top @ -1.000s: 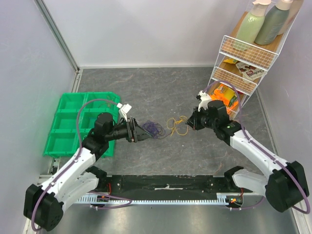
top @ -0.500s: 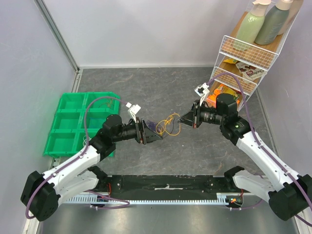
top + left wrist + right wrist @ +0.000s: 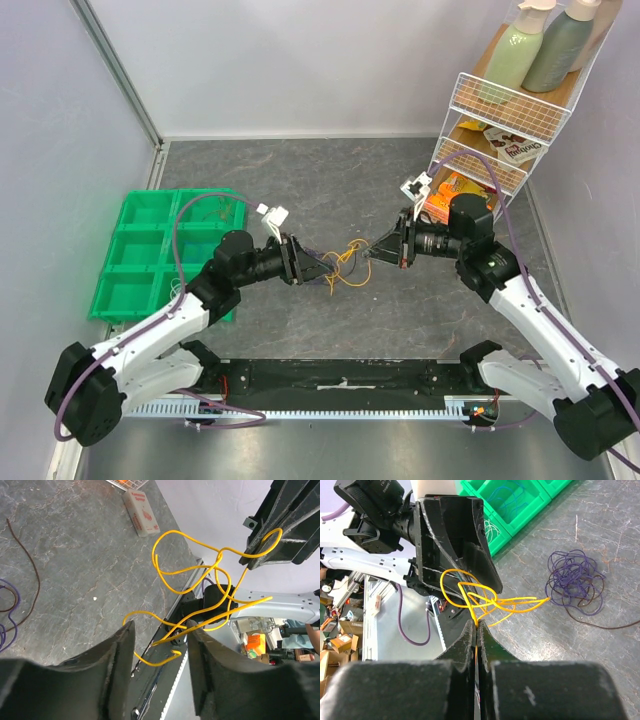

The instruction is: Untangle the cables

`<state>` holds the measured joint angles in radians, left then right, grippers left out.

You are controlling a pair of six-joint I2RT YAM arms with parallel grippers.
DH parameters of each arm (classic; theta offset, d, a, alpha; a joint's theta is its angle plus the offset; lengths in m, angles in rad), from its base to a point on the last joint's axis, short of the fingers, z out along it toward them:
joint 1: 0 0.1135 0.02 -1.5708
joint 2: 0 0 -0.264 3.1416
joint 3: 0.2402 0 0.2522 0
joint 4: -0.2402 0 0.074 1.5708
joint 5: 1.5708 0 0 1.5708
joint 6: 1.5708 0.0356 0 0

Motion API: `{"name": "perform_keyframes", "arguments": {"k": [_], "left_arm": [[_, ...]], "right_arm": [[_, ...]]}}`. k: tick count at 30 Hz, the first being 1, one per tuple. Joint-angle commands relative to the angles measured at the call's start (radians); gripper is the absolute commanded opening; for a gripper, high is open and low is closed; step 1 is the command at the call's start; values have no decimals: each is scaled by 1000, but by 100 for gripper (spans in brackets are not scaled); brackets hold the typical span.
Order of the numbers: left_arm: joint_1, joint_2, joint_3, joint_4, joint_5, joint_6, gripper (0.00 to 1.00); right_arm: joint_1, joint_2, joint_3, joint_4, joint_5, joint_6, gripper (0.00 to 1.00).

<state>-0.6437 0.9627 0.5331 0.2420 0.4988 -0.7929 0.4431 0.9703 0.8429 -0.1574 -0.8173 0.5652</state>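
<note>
A tangle of yellow cable [image 3: 345,262] hangs in the air between my two grippers, above the grey table. My right gripper [image 3: 477,625] is shut on one strand of it, seen also in the left wrist view [image 3: 272,542]. My left gripper [image 3: 160,630] faces it with its jaws apart, and loops of the yellow cable [image 3: 200,580] run between its fingers without being pinched. A purple cable bundle [image 3: 575,580] with a thin brown wire [image 3: 27,565] lies on the table below, partly hidden under the left gripper [image 3: 322,268] in the top view.
A green compartment bin [image 3: 150,250] sits at the left, with thin wires in some cells. A white wire rack [image 3: 480,150] with bottles and packets stands at the back right. A small box [image 3: 141,512] lies on the table near the rack.
The right gripper lifted the yellow cable off the table and carried it left. The left gripper moved right to meet it, its jaws around the yellow loops and narrowing. The purple bundle stayed down.
</note>
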Motion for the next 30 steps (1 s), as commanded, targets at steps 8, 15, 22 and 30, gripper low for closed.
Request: {"name": "perform_keyframes", "arguments": {"k": [8, 15, 22, 30], "left_arm": [[-20, -211, 139, -401, -409, 204, 2], [-17, -468, 151, -602, -753, 219, 2], [-17, -506, 234, -679, -689, 288, 2], [-19, -338, 285, -662, -364, 313, 2]], "right_arm": [[6, -76, 133, -329, 618, -192, 0], [6, -105, 104, -416, 1054, -209, 0], [11, -67, 16, -346, 983, -205, 0], [28, -61, -24, -192, 632, -165, 0]]}}
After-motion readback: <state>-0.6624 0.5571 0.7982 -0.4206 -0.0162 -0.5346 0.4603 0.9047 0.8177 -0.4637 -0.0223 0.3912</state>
